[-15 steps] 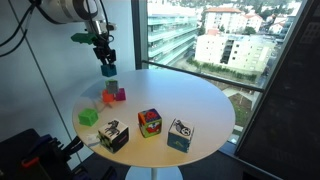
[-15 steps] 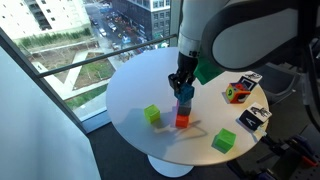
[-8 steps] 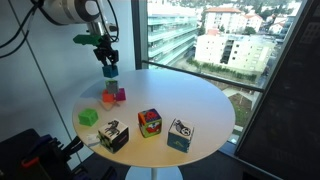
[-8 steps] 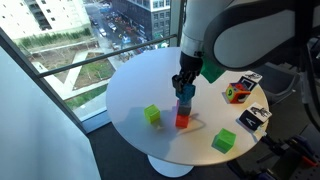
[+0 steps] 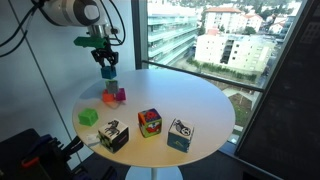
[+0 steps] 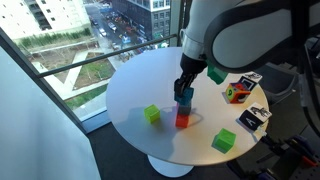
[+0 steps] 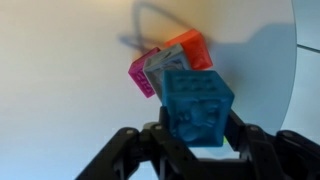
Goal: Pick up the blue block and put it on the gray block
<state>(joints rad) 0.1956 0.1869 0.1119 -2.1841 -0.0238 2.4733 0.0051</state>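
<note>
My gripper [image 7: 199,128] is shut on the small blue block [image 7: 198,98]. In both exterior views it holds the block [image 5: 109,72] [image 6: 185,96] just over a small stack. The gray block [image 5: 110,87] [image 6: 184,107] sits on top of an orange block [image 5: 108,99] [image 6: 182,120]. In the wrist view the gray block [image 7: 163,70] shows behind the blue one, with a pink block [image 7: 143,74] beside it and the orange block [image 7: 190,48] beyond. The blue block does not touch the gray one.
On the round white table [image 5: 190,95] are a pink block [image 5: 120,95], small green cubes [image 5: 88,117] [image 6: 152,114] [image 6: 224,140], and picture-printed cubes [image 5: 113,136] [image 5: 149,122] [image 5: 180,134] [image 6: 237,92] [image 6: 250,117]. A window is beside the table.
The gripper with the blue block has shifted only slightly over the stack. The blocks on the table have not moved.
</note>
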